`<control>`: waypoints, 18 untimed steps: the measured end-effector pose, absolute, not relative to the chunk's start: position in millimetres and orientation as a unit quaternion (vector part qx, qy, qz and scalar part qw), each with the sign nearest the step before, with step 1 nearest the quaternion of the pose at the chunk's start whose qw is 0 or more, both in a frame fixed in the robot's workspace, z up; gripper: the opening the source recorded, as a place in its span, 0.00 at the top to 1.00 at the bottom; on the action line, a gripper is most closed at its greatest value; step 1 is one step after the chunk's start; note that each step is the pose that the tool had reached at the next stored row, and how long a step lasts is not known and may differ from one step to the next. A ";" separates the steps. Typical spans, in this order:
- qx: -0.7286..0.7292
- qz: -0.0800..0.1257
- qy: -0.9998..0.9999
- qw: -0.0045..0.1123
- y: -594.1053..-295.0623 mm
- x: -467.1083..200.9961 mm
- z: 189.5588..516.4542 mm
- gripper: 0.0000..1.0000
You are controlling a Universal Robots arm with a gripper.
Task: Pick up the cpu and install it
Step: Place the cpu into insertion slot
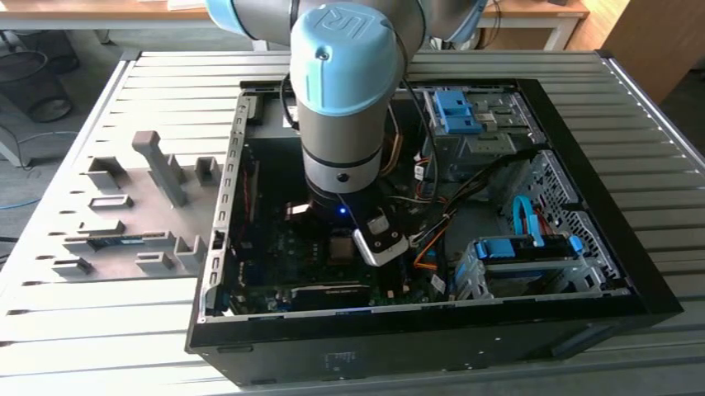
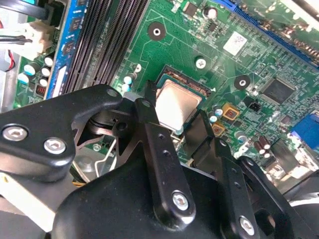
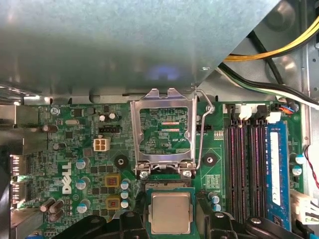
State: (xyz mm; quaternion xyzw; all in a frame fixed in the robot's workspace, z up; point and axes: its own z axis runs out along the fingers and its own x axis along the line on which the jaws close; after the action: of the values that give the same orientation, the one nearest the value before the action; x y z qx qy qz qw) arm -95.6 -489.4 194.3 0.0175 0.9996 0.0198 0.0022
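Note:
The cpu is a silvery square lying level in or just over the open socket on the green motherboard. My gripper straddles it. One black fingertip rests against one edge and the other fingertip against the opposite edge. The hinged socket frame stands flipped open beside the socket, with its wire lever raised. In the exterior view the gripper reaches down into the computer case over the motherboard.
Black memory slots and a blue memory module run beside the socket. Yellow and black cables cross near a grey metal plate. Blue drive cages fill the case's right in the exterior view. A grey fixture tray lies at that view's left.

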 end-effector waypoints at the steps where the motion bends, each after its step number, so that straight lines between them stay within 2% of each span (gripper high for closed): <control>1: 0.018 0.020 1.000 0.002 -489.5 -96.1 194.3 0.53; 18: 0.014 0.017 1.000 0.002 -491.6 -97.4 192.5 0.53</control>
State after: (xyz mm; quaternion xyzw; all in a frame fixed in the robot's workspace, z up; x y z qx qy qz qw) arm -97.4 -491.6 192.5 0.0136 0.9998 0.0170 0.0023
